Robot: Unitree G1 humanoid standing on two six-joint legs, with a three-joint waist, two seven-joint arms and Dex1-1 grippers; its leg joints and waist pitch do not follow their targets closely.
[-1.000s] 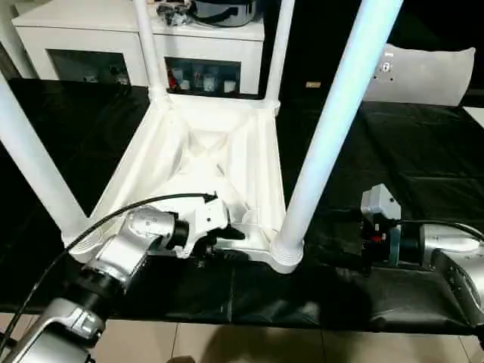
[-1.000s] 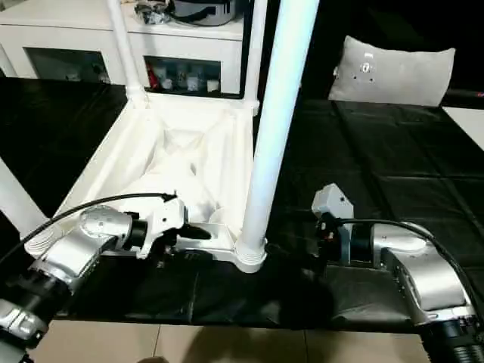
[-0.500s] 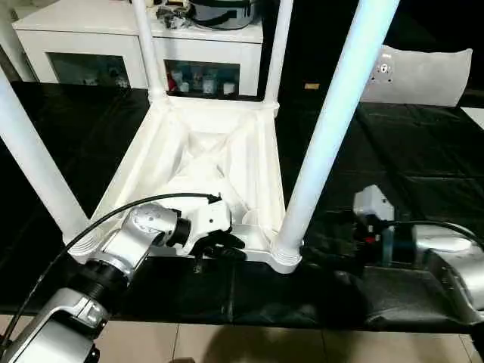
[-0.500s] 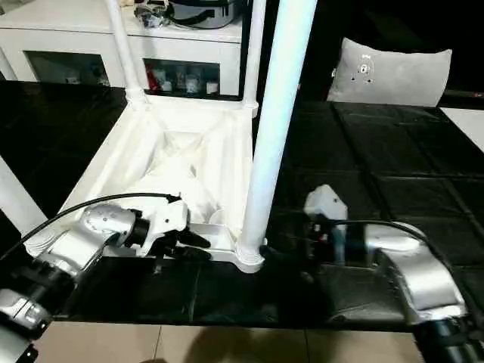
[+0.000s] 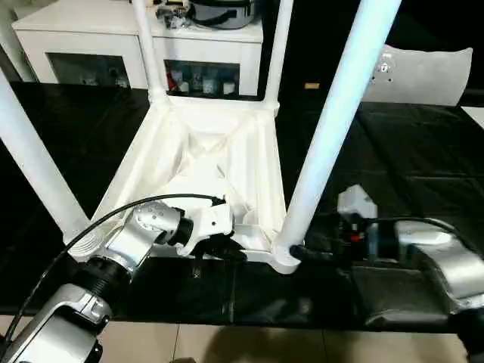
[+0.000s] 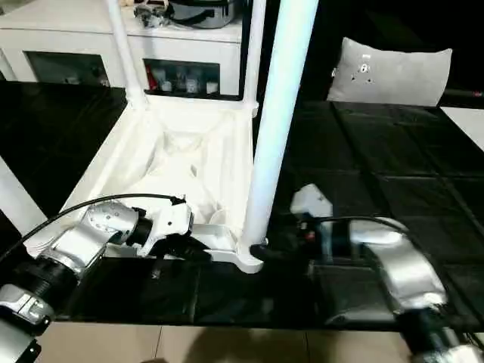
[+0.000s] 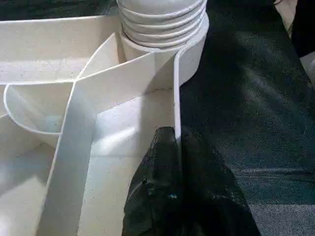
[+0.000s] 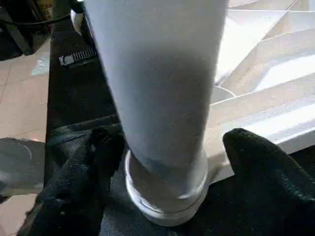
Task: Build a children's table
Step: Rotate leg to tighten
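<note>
1. Children's table (image 5: 204, 162) lies upside down on the black-covered worktable (image 5: 423, 151) – ribbed underside facing up, near edge close to the worktable's front edge
2. All 4 legs stand in the corner sockets: near-right leg (image 5: 333, 113) big in the foreground, near-left leg (image 5: 34, 162) at pic left, two far legs (image 5: 147, 53) at the back corners
3. Left gripper (image 5: 227, 248) sits at the tabletop's near rim, between the two near legs. Fingers pressed together on the thin white rim wall (image 7: 176, 93) – wrist view shows one black finger (image 7: 155, 187) inside the rim, the other outside, so it's pinching the rim
4. Right gripper (image 8: 165, 172) is at the base of the near-right leg, fingers spread, one either side of the leg just above its socket (image 8: 167, 201). Left-side finger (image 8: 83, 177) and other finger (image 8: 261, 162) are near the leg; can't tell if either touches it
5. Right forearm (image 5: 439, 253) comes in low over the worktable from the right side
6. Behind the worktable: white cabinet (image 5: 91, 34) w/ small items on its shelves, grey cushion (image 5: 423, 72) at back right
7. Tiled floor (image 5: 249, 344) visible below the worktable's front edge
</note>
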